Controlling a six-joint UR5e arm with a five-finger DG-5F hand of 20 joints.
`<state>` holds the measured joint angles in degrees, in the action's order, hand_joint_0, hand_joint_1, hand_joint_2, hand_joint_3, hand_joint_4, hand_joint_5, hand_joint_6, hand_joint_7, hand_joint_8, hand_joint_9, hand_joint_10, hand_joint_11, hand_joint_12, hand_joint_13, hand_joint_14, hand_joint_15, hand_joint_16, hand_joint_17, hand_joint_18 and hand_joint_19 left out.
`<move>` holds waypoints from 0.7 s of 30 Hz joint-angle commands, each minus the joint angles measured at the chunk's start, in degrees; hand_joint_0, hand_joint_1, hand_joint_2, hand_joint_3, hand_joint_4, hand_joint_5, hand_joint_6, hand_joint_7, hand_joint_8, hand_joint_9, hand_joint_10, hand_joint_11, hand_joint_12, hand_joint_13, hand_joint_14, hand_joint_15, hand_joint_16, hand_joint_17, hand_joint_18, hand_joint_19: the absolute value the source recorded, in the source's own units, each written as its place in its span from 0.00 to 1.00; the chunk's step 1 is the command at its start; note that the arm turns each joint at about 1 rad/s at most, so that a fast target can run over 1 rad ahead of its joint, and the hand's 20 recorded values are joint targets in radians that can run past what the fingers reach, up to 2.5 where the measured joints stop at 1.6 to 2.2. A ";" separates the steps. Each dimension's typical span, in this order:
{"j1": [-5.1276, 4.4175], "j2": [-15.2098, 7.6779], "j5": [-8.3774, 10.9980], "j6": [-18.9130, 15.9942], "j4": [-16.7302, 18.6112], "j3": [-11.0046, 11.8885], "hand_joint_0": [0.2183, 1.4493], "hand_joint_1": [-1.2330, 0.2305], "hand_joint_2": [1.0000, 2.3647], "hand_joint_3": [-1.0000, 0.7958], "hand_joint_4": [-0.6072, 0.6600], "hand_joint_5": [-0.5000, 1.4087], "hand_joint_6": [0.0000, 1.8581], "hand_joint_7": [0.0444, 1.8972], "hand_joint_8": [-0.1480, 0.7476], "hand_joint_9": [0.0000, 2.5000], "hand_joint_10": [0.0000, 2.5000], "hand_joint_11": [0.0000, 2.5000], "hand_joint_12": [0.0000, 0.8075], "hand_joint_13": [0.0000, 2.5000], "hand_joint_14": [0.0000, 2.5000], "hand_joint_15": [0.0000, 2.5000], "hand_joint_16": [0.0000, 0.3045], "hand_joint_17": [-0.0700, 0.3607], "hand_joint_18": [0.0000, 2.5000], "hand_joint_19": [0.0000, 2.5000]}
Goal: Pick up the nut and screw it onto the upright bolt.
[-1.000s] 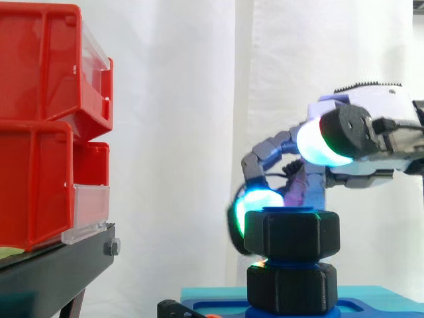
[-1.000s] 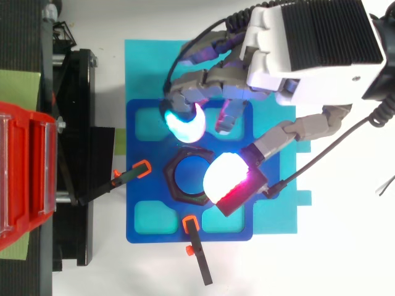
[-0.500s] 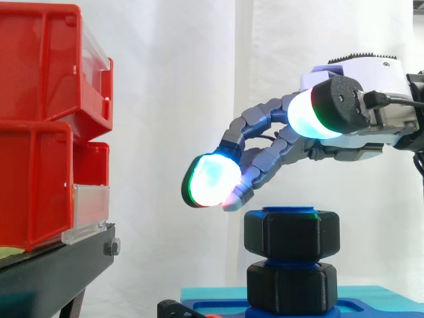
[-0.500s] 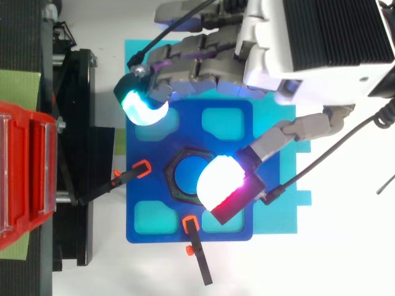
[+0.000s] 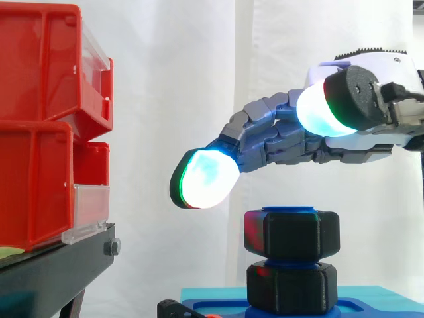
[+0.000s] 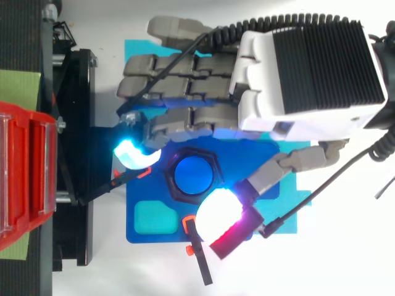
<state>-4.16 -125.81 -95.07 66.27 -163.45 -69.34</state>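
Side view level, close, top view straight down, both sharing nut [image 5: 291, 233], blue base [image 6: 131, 213], red bins [image 5: 40, 132].

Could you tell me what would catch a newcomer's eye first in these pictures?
First comes the hand, reaching in from the right of the side view with its fingers stretched out straight and two fingertip pads glowing cyan-white. Directly below it, with a gap between them, the black nut sits on the blue bolt. At the left edge, the stacked red bins stand out against the white curtain.
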 commanded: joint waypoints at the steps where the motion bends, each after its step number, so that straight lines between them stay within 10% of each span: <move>1: -0.50 0.04 0.15 -0.09 -0.02 -0.01 0.18 0.69 0.00 0.28 0.54 0.14 0.27 0.27 0.39 0.06 0.00 0.00 0.42 0.00 0.00 0.00 0.16 0.42 0.00 0.00; 21: -1.82 -0.05 0.94 -0.18 -0.20 -0.45 0.19 0.69 0.00 0.28 0.55 0.14 0.27 0.28 0.39 0.06 0.00 0.00 0.42 0.00 0.00 0.00 0.16 0.42 0.00 0.00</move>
<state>-5.83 -125.82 -94.15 66.18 -163.71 -69.62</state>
